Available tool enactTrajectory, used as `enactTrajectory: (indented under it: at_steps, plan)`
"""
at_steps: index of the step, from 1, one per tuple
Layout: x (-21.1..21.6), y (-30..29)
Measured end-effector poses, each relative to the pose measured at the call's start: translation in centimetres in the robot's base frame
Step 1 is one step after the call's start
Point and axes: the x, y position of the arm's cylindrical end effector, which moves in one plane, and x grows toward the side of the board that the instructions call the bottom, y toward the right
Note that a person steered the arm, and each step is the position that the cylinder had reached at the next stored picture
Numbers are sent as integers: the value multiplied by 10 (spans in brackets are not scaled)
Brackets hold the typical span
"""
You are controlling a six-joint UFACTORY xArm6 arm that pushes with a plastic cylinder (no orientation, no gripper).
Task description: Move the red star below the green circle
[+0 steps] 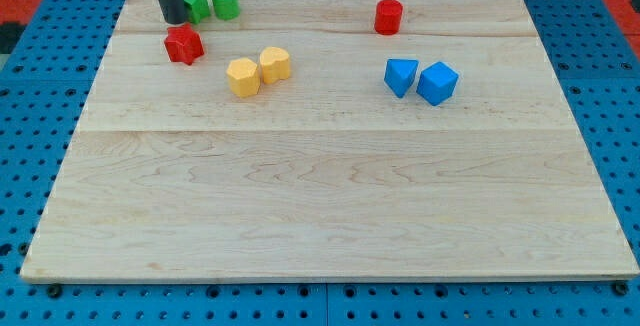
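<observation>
The red star (184,44) lies near the view's top left on the wooden board (330,186). The green circle (225,1) stands above and to the right of it, near the board's top edge. A second green block (195,5) sits just left of the circle, partly hidden by the rod. My tip (174,21) is at the end of the dark rod, just above the red star and touching or nearly touching the left green block.
A red cylinder (388,16) stands at the top, right of centre. Two yellow blocks (242,77) (275,64) sit side by side right of the red star. Two blue blocks (401,76) (437,83) sit at the right.
</observation>
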Motion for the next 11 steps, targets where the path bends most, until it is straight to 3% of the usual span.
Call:
enactTrajectory:
  at_steps: [3,4,6,7,9,11]
  plan:
    - [-3,-2]
    - [18,-2]
    - [45,-67]
    - [74,-42]
    - [45,27]
    - [64,54]
